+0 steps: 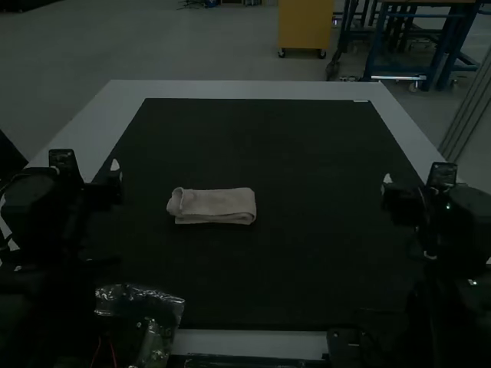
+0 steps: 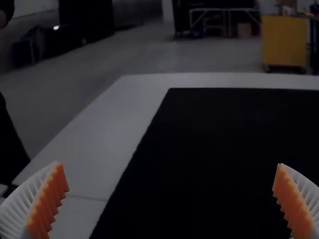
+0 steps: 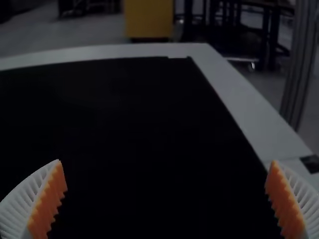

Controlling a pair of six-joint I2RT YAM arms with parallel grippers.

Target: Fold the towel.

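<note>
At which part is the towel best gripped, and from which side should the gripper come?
Probably its middle, from above, one finger at the near long side and one at the far: the towel lies on the dark mat as a folded strip, longer from left to right than from near to far.

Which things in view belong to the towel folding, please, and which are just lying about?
Part of the job:
- folded towel
- left gripper
- right gripper
- black mat under the towel

Just lying about:
- crinkled clear plastic near the left arm

Towel (image 1: 217, 202) pale beige; mat (image 1: 307, 153) black; table (image 1: 245, 90) grey.
</note>
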